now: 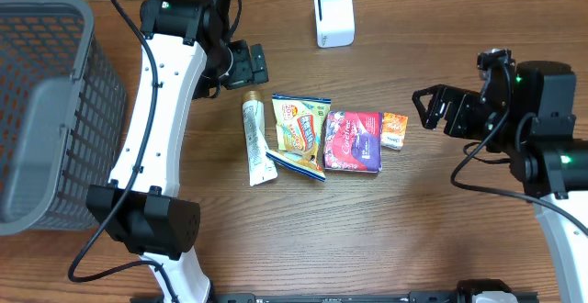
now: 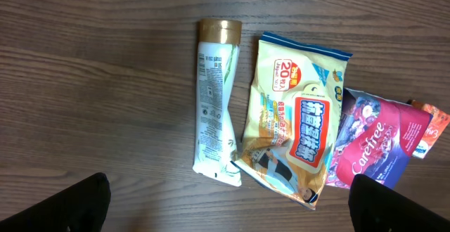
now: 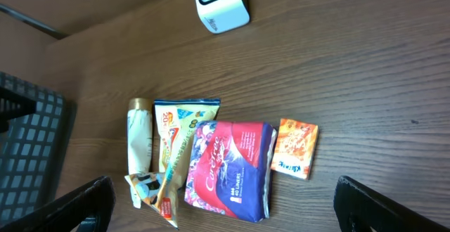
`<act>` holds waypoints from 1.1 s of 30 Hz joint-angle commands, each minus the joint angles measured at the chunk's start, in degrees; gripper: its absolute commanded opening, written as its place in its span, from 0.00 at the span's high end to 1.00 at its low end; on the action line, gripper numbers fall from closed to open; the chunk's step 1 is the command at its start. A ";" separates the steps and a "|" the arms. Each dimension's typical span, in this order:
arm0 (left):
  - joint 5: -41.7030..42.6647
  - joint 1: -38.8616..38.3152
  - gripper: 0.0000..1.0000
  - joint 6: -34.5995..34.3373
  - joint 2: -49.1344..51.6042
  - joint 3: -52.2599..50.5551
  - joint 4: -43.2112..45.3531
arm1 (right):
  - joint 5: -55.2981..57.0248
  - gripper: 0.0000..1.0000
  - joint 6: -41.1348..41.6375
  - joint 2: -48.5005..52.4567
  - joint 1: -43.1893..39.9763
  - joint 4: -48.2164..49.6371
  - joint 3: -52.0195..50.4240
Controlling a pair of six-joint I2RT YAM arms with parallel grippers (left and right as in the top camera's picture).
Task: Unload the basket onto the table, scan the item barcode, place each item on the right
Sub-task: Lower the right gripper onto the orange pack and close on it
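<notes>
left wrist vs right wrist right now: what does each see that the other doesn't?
Left wrist only: nothing extra, just a closer look, with the print on the tube and wipes pack much larger. Right wrist only: the white scanner, the grey basket and the orange box whole. Both: tube, wipes pack and Carefree pack; left wrist catches most of the orange box.

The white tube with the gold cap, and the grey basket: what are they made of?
White tube: probably soft plastic, its flat crimped end creased. The gold cap has a metallic sheen, likely coated plastic. Grey basket: apparently rigid moulded plastic, judging by its matte open grid.
</notes>
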 commanded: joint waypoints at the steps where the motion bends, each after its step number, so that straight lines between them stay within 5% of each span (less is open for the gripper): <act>1: 0.22 -0.39 0.00 -0.59 -0.02 0.07 0.11 | -0.24 0.00 0.28 2.34 -0.11 0.33 1.14; 13: 0.20 -0.39 0.00 -0.59 -0.02 0.07 0.11 | 6.21 0.01 14.25 17.86 -0.11 4.76 1.11; 22: 0.22 -0.39 0.00 -0.59 -0.02 0.07 0.11 | 5.53 0.53 15.47 29.53 -0.11 4.57 1.09; 33: 0.20 -0.39 0.00 -0.59 -0.02 0.07 0.11 | -0.04 0.51 11.96 37.53 0.07 4.35 1.05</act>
